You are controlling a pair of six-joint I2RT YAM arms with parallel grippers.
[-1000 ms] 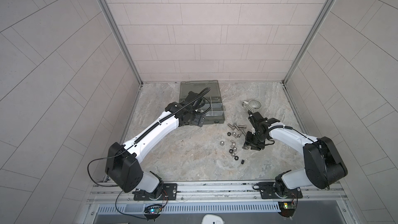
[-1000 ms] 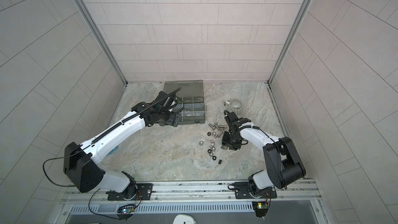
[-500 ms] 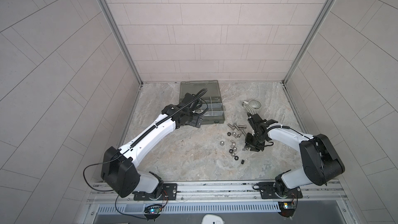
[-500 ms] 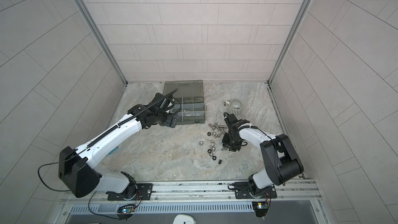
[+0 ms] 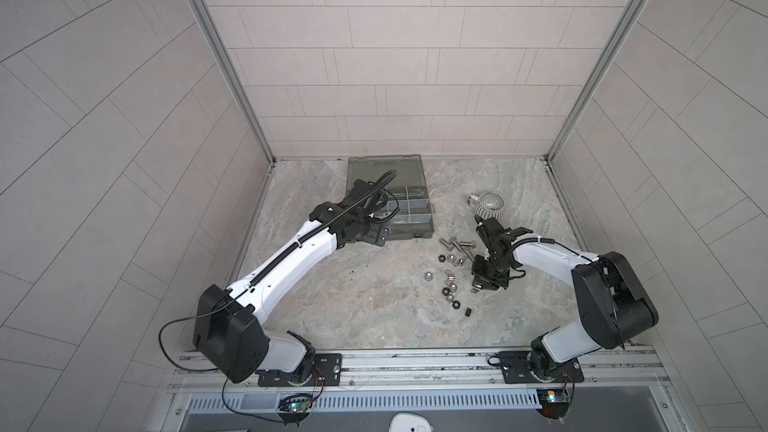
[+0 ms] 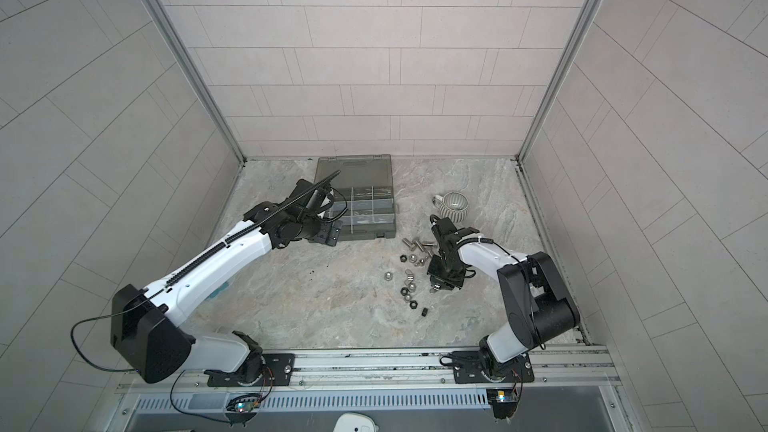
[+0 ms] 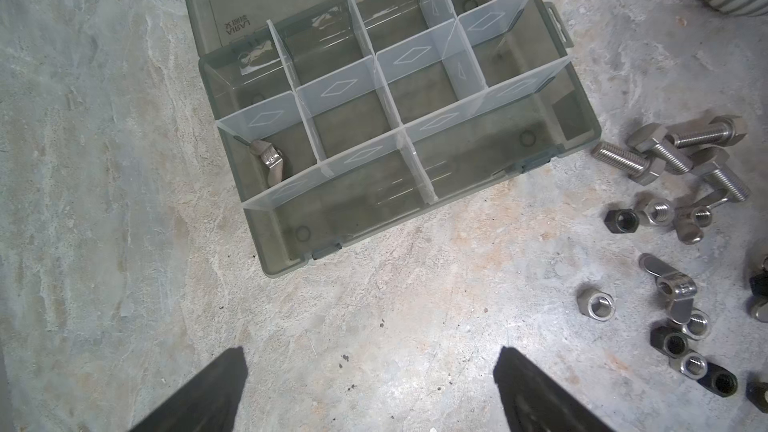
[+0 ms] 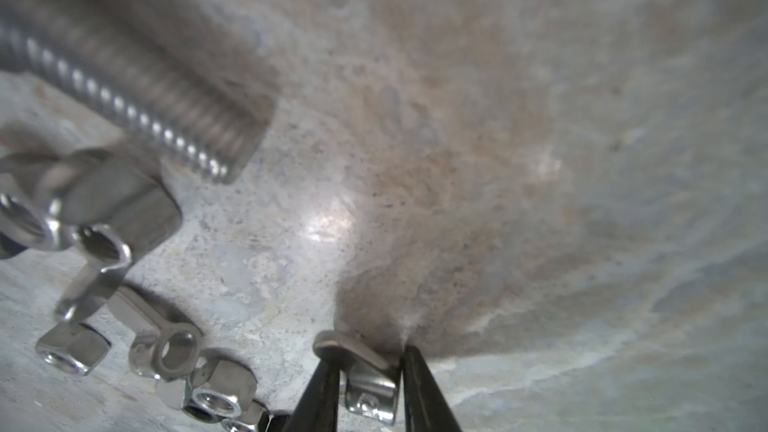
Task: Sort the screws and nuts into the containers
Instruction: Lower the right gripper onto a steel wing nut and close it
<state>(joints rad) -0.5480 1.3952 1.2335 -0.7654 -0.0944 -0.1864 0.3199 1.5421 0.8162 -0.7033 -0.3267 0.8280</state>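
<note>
Screws [image 5: 454, 245] lie loose on the stone-look tabletop [image 5: 353, 305], a small heap just off the latch-side corner of the organizer case [image 5: 415, 226], seen in both top views. Nuts [image 5: 451, 284] are scattered beside them on the side toward the robot bases, silver & black mixed, w/ a few wing types among them. Case lid [image 5: 384, 168] lies open toward the back wall; compartments [image 7: 415, 93] w/ clear dividers face up. One lone wing nut [image 7: 268, 157] sits in an end compartment of the row just behind the two long latch-side ones, at the end away from the loose hardware.

L gripper [image 7: 370, 351] hovers over bare tabletop just in front of the case's latch side, jaws spread wide, touching neither case nor hardware. R gripper [image 8: 370, 371] is down at the table just right of the nut scatter in both top views. Its fingertips [image 8: 324, 380] are pinched onto a silver wing nut [image 8: 370, 388], one pad each side; can't tell whether it's off the surface. Striped mug [image 5: 490, 204] sits apart, btwn R arm & back wall.
</note>
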